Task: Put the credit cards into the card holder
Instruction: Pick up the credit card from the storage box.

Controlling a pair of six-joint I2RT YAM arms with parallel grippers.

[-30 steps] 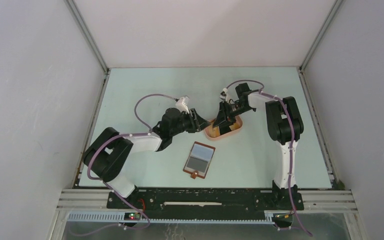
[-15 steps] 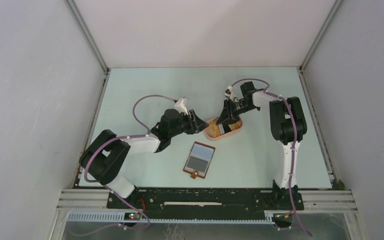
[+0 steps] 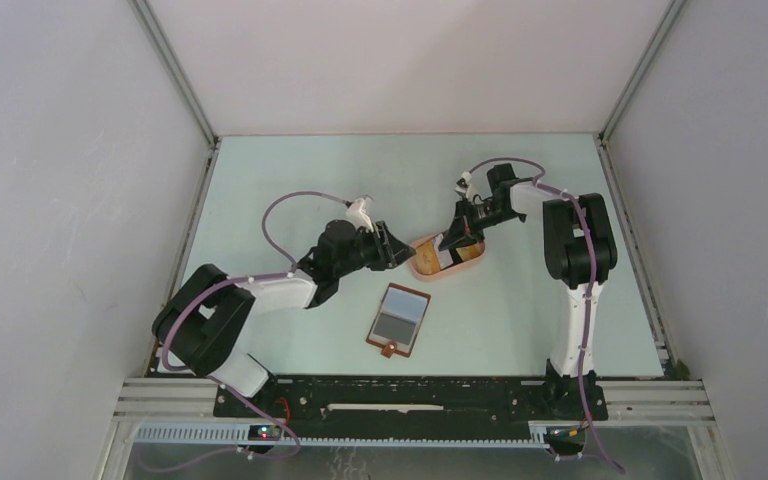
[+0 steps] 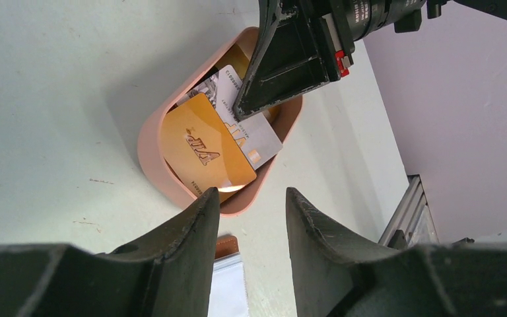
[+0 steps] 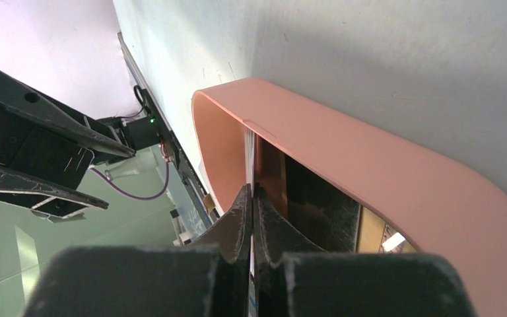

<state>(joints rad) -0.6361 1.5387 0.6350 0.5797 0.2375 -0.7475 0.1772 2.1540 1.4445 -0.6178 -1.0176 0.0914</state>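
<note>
Several credit cards lie in a pink oval tray (image 3: 465, 262); the left wrist view shows a yellow card (image 4: 201, 148) on top and a grey-white card (image 4: 259, 140) beside it. My right gripper (image 3: 454, 243) reaches into the tray and is shut on the thin edge of a card (image 5: 250, 142), seen edge-on between its fingers (image 5: 237, 211). My left gripper (image 3: 396, 250) is open and empty, just left of the tray; its tips (image 4: 252, 195) sit near the tray's rim (image 4: 152, 158). The reddish-brown card holder (image 3: 399, 318) lies open on the table in front of the tray, and its corner shows in the left wrist view (image 4: 225, 246).
The light green table (image 3: 290, 170) is walled by white panels on three sides. A metal rail (image 3: 410, 392) runs along the near edge. The right arm (image 3: 570, 250) stands right of the tray.
My right gripper has shifted slightly to the right over the tray and closed. My left arm has drawn back a little to the left; its gripper stays beside the tray.
</note>
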